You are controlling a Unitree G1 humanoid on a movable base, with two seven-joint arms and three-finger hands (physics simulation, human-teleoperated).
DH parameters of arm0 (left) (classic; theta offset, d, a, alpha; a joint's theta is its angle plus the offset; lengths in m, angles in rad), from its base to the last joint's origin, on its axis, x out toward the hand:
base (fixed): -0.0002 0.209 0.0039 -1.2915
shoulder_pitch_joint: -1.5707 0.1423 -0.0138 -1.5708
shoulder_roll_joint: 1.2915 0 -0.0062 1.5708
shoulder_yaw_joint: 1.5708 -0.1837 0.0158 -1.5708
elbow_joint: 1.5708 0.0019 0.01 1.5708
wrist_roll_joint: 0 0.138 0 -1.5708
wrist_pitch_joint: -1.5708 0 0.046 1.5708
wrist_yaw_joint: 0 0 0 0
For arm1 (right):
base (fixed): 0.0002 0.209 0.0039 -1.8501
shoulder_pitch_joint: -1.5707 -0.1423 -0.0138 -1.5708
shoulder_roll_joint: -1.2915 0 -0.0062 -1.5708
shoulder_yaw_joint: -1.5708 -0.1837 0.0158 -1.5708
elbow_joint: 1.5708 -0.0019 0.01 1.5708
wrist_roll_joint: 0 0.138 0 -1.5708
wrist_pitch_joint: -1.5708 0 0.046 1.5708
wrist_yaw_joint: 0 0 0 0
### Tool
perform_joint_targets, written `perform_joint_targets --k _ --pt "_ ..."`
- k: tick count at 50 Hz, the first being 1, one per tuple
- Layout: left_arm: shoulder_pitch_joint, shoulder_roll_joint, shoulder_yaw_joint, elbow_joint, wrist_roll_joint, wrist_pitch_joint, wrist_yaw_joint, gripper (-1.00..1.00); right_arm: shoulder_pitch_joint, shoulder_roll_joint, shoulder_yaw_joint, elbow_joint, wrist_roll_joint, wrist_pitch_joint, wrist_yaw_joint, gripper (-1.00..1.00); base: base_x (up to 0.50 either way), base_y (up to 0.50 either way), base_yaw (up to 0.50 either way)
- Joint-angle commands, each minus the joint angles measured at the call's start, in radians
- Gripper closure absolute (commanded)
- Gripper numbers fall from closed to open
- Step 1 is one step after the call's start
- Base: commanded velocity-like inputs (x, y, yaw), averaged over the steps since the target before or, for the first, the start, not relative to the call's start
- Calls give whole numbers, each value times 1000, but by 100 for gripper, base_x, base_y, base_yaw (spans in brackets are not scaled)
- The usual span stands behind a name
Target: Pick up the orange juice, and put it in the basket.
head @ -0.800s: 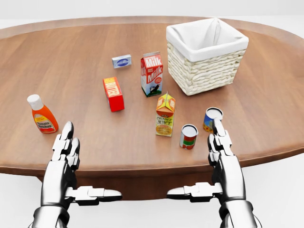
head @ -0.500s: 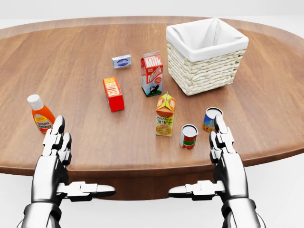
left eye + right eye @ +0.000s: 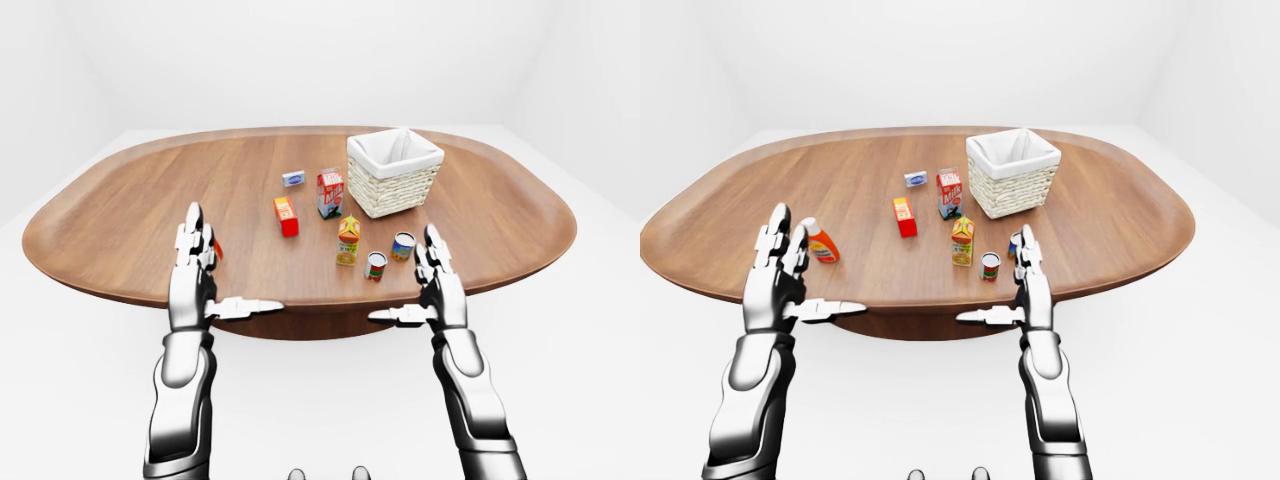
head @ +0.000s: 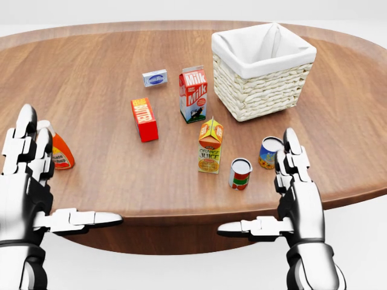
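The orange juice carton (image 4: 210,145) stands upright near the middle of the wooden table (image 4: 103,103), below the milk carton. The white-lined wicker basket (image 4: 263,69) stands at the upper right, holding nothing that I can see. My left hand (image 4: 36,199) is open and empty at the lower left, by the table's near edge, partly covering an orange sauce bottle. My right hand (image 4: 284,205) is open and empty at the lower right, below the cans and to the right of the juice.
A milk carton (image 4: 193,93), a red box (image 4: 144,119) and a small blue-white box (image 4: 155,77) stand left of the basket. Two cans (image 4: 240,173) (image 4: 270,151) stand right of the juice. An orange sauce bottle (image 4: 59,152) is behind my left hand.
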Motion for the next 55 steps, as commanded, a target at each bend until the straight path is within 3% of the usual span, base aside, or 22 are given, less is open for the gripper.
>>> perform_joint_targets --k 1,13,14,19,20,21,23,38,39,40,55 --pt "-15 11 24 -52 -5 0 -5 -100 -4 0 0 -28 5 8 -14 -100 0 0 0" --pt "-15 9 25 -52 -4 0 -6 -100 -4 -1 1 -27 6 8 -15 -100 0 0 0" --pt "-66 127 129 -201 -36 0 -95 -100 -50 -9 3 -203 -16 38 -43 -100 0 0 0" --pt "-75 120 144 -210 -18 0 -120 -100 -54 -7 2 -215 -19 38 -43 -100 0 0 0" --pt "-174 204 254 -98 -30 0 -129 -100 -87 -9 17 -348 -37 38 -51 -100 0 0 0" --pt "-226 208 344 -36 -148 0 -123 -100 -100 -8 44 -432 -80 38 -61 -100 0 0 0" --pt "-217 232 330 -24 -168 0 -89 -100 -104 -3 46 -448 -92 38 -57 -100 0 0 0" --pt "-206 257 312 -20 -204 0 -59 -100 -104 3 42 -448 -97 38 -50 -100 0 0 0" --pt "-151 247 310 -139 -195 0 -44 -100 -120 1 60 -457 -130 38 -55 -100 0 0 0" --pt "-149 244 311 -148 -191 0 -47 -100 -121 3 60 -458 -133 38 -54 -100 0 0 0" --pt "-154 231 312 -144 -152 0 -75 -100 -111 10 61 -447 -150 38 -45 -100 0 0 0"
